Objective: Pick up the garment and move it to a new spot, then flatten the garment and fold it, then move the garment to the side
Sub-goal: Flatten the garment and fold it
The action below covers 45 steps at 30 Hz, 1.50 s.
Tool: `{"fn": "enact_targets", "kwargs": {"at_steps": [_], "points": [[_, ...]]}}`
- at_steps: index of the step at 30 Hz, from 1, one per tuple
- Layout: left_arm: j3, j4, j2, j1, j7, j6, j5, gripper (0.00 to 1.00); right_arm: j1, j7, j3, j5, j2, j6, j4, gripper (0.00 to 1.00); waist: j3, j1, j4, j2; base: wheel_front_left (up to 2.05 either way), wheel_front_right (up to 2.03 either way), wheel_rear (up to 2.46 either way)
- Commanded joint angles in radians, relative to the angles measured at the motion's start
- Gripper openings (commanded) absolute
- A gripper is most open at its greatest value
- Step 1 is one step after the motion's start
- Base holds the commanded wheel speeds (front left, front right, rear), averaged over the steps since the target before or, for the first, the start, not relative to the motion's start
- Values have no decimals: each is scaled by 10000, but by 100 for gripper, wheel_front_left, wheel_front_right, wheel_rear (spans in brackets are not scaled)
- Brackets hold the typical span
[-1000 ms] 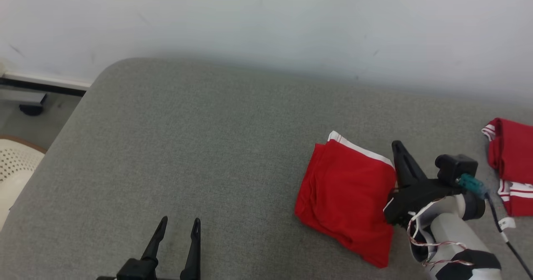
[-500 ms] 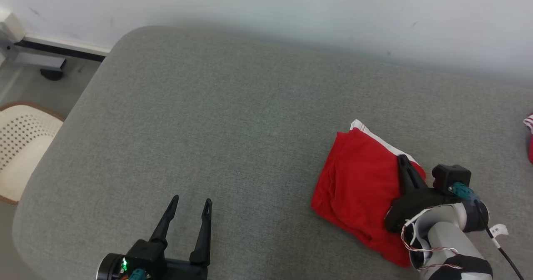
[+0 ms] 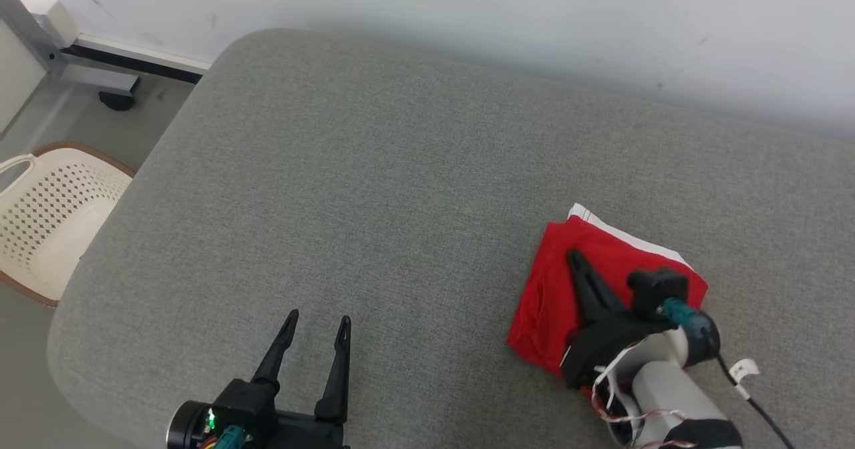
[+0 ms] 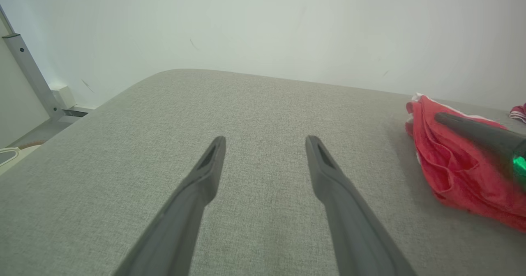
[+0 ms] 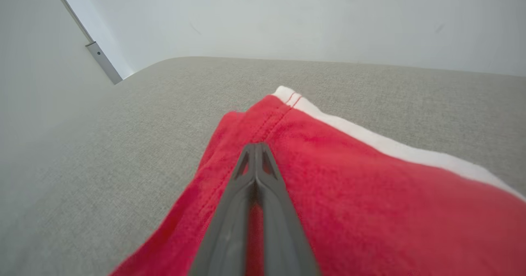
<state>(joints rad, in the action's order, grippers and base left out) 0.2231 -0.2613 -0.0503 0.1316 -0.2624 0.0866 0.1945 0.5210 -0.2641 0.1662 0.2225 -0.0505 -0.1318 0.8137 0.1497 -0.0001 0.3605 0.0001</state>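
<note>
The garment (image 3: 548, 295) is a folded red piece with a white striped band along its far edge, lying on the grey fabric surface (image 3: 401, 188) at the right. My right gripper (image 3: 573, 255) is shut and its joined fingers lie over the top of the garment, pointing at its far left corner. From the right wrist, the gripper (image 5: 255, 145) has its tips together above the red cloth (image 5: 349, 165), with no fold seen between them. My left gripper (image 3: 314, 322) stands open over bare fabric at the lower left, well apart from the garment (image 4: 448, 165).
A cream perforated basket (image 3: 47, 215) stands off the surface's rounded left edge, over the floor. A white wall runs along the back, with a metal rail (image 3: 100, 75) at its foot. Another bit of red striped cloth (image 4: 518, 112) peeks in at the far right.
The camera has swung left, so the second red cloth left the picture. My shut right gripper has moved from the garment's right edge onto its top. The left gripper stays open.
</note>
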Motion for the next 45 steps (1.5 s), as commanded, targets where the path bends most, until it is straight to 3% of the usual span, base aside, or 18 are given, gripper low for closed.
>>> {"fn": "enact_targets", "kwargs": {"at_steps": [1,6,11,12,13,15,32,45], "points": [[25,-30,0,78,-21,-52,118,100,-215,-1,370,222,-2,20,-21,0,-39,1,29,-1,0,0,0],[27,-94,0,-23,-21,-48,86,100,-364,-2,1385,851,-1,21,111,0,-214,1,38,-1,0,0,0],[-167,-157,-1,-314,-21,1,-188,100,-490,-2,1406,1306,-5,21,-290,0,-606,1,-258,-1,0,0,0],[-287,-165,-4,-416,-21,22,-241,100,-591,-3,1169,1382,-5,21,-578,44,-814,1,-459,-1,0,0,0],[-332,-152,-3,-454,-21,36,-282,100,-623,-2,1046,1333,-5,20,-744,58,-900,1,-563,-1,0,0,0],[-410,-139,-1,-573,-21,55,-323,100,-727,-2,773,1192,-1,20,-1115,100,-1075,1,-781,-1,0,0,0],[-1162,129,-59,-1389,-21,26,-688,100,-3097,-2,-1112,-191,-331,22,-4279,100,-1896,1,-2238,-1,0,0,0],[-1932,371,-278,-1827,-21,-131,-1012,100,-5423,0,-2151,-677,-78,22,-5966,100,-2177,1,-2607,-1,0,0,0]]}}
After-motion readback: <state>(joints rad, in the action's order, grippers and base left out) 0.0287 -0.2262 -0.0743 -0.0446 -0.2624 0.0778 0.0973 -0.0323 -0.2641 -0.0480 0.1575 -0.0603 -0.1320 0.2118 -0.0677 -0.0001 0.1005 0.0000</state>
